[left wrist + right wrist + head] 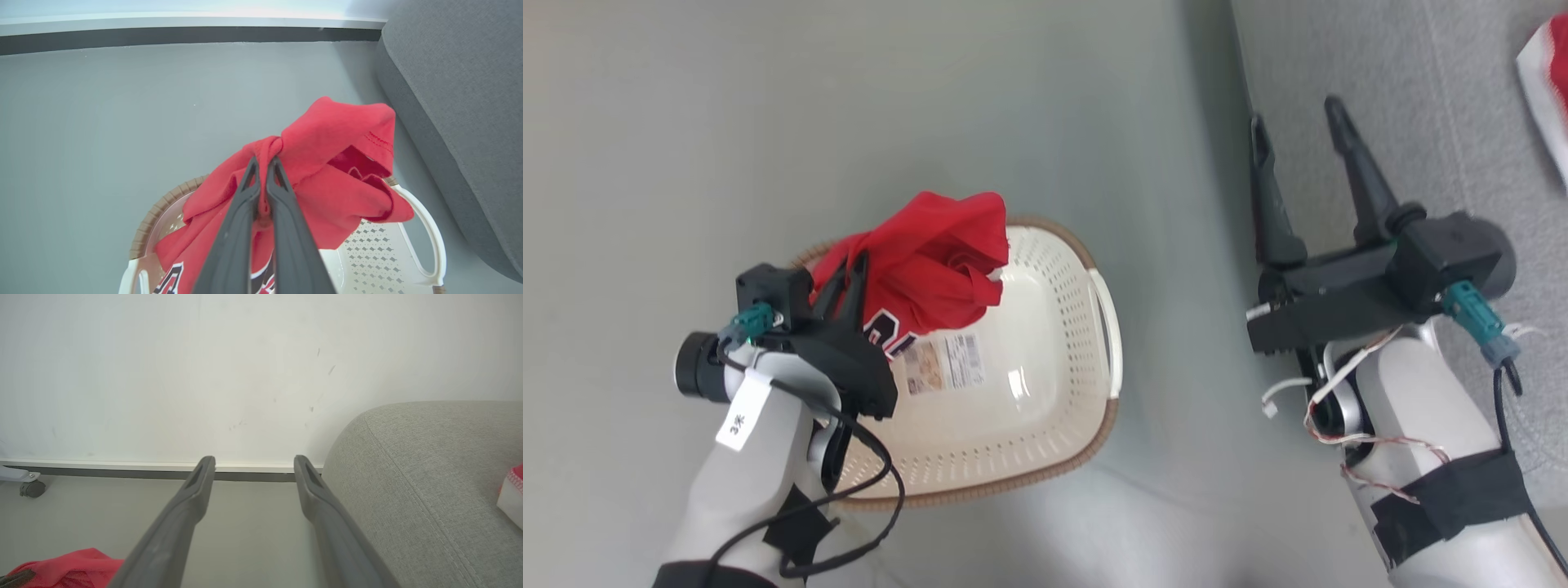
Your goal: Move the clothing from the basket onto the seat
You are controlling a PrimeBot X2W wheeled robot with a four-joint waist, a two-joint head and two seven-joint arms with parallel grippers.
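My left gripper (849, 269) is shut on a bunched fold of the red clothing (931, 261), which hangs lifted above the cream basket (1045, 408) on the floor. In the left wrist view the dark fingers (245, 204) pinch the red clothing (335, 163) over the basket (421, 228), and navy-and-white lettering shows low down. My right gripper (1294, 114) stands open with nothing in it, at the left edge of the grey seat (1437, 122). In the right wrist view that gripper (253, 461) points at the wall, with the seat (429, 465) to its right and a bit of red clothing (69, 565) at lower left.
A second red-and-white garment (1547, 90) lies on the seat at the far right, its white trim (510, 498) showing in the right wrist view. A label sticker (943, 363) marks the basket floor. A caster wheel (30, 488) stands by the white wall and its dark baseboard (184, 36).
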